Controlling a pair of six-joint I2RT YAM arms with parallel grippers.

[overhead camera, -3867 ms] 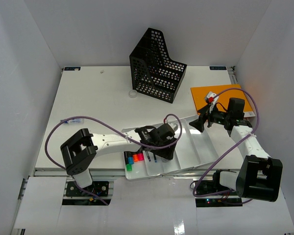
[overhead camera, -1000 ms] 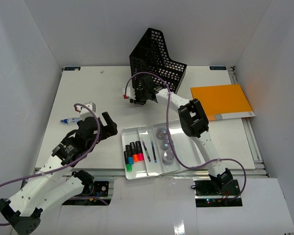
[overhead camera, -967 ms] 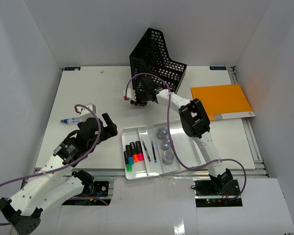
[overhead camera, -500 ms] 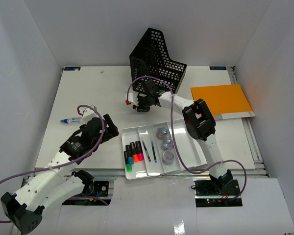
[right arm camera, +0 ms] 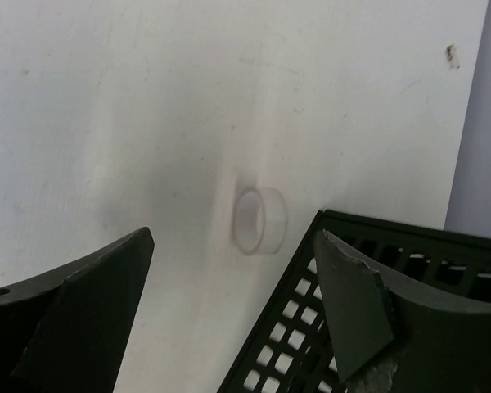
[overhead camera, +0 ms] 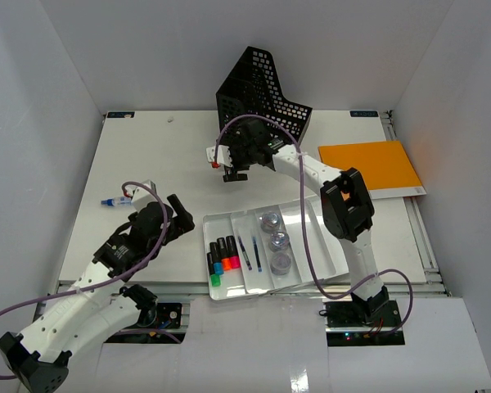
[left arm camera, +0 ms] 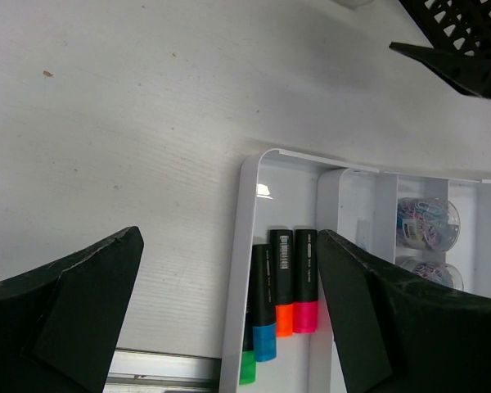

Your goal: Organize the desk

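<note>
The desk [overhead camera: 147,155] is a white tabletop walled by white panels. My right gripper [overhead camera: 232,169] [right arm camera: 229,270] hovers open just in front of the black mesh file holder [overhead camera: 262,106] [right arm camera: 295,352]. A clear tape roll [right arm camera: 260,221] lies on the desk ahead of its fingertips, beside the holder's base, and nothing sits between the fingers. My left gripper [overhead camera: 180,214] [left arm camera: 229,237] stands wide open and empty above the desk. It is at the left rim of the white compartmented tray [overhead camera: 311,246] [left arm camera: 244,246].
The tray holds black highlighters [overhead camera: 222,260] [left arm camera: 285,278] with coloured caps, two pens [overhead camera: 250,250] and jars of paper clips [overhead camera: 276,241] [left arm camera: 425,221]. An orange folder [overhead camera: 368,168] lies at the right. A small blue-capped tube [overhead camera: 114,201] lies at the left.
My right gripper's jaws are still open, and it has shifted back toward the mesh holder. The left arm has moved up and to the left, jaws still open.
</note>
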